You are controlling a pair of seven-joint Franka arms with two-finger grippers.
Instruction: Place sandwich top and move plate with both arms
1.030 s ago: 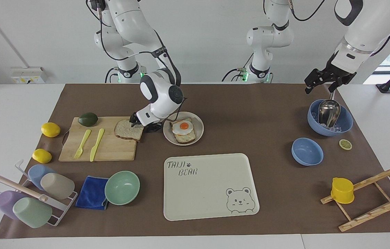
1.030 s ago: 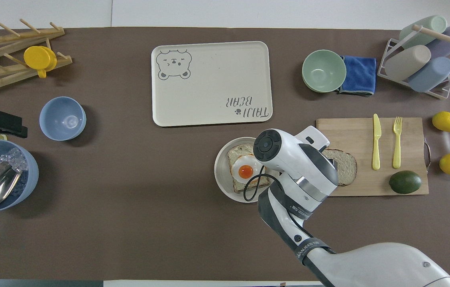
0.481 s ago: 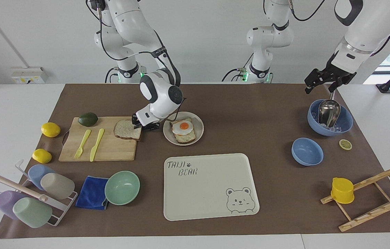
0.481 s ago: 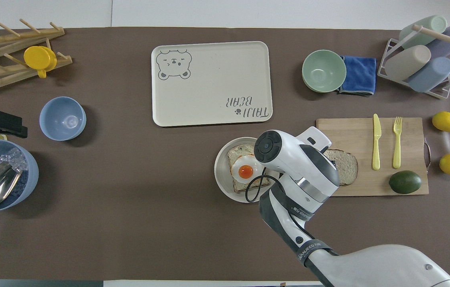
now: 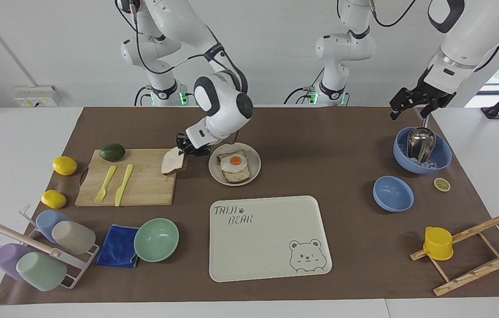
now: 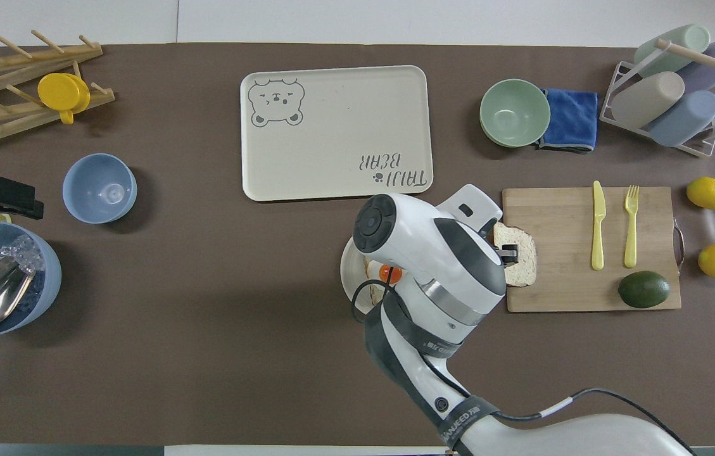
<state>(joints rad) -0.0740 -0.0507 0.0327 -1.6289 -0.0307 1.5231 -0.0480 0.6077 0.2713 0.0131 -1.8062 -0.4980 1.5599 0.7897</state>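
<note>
The right gripper (image 5: pixel 181 149) is clamped on one edge of the sandwich top (image 5: pixel 171 161), which hangs tilted over the cutting board's (image 5: pixel 143 185) end beside the plate (image 5: pixel 255 170). The left gripper (image 5: pixel 409 102) waits with its fingers apart over the blue bowl (image 5: pixel 441 158). 1 second ago the slice lay flat on the board; now it is lifted.
</note>
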